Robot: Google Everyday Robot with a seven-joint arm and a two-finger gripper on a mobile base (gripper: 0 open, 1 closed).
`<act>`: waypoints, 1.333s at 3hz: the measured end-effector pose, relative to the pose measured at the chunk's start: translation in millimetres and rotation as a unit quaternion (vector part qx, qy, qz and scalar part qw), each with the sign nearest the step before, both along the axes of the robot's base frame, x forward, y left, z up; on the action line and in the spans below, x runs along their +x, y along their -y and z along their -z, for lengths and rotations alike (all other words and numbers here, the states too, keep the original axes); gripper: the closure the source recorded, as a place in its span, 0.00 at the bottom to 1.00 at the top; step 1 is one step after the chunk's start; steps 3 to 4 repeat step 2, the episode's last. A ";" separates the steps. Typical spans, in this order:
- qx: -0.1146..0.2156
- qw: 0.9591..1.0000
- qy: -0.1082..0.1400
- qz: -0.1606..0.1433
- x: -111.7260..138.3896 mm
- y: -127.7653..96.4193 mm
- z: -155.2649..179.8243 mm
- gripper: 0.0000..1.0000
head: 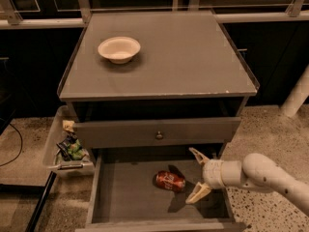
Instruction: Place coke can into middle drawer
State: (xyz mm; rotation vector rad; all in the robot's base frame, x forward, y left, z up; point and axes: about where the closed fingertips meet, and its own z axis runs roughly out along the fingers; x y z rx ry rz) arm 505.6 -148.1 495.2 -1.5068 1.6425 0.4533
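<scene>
The coke can point(170, 181), red with white script, lies on its side on the grey floor of the pulled-out middle drawer point(125, 197), a little right of the floor's middle. My gripper point(197, 175) hangs over the right part of the drawer, just right of the can and apart from it. Its two pale fingers are spread wide, one high point(198, 155) and one low point(195, 195), with nothing between them. The white arm reaches in from the lower right.
A white bowl point(119, 49) sits on the cabinet top point(193, 62) at the back left. The closed drawer front with a round knob point(159, 135) is just above the open drawer. A bin of snack packets point(67, 149) hangs at the cabinet's left side.
</scene>
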 end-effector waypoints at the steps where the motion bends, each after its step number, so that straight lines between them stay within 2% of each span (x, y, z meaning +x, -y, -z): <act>1: -0.042 0.999 0.004 -0.002 -23.4 19.9 -39.5 0.00; 2: -0.086 0.996 0.038 0.004 -30.1 28.8 -80.9 0.00; 4: -0.086 0.996 0.038 0.004 -30.1 28.8 -80.9 0.00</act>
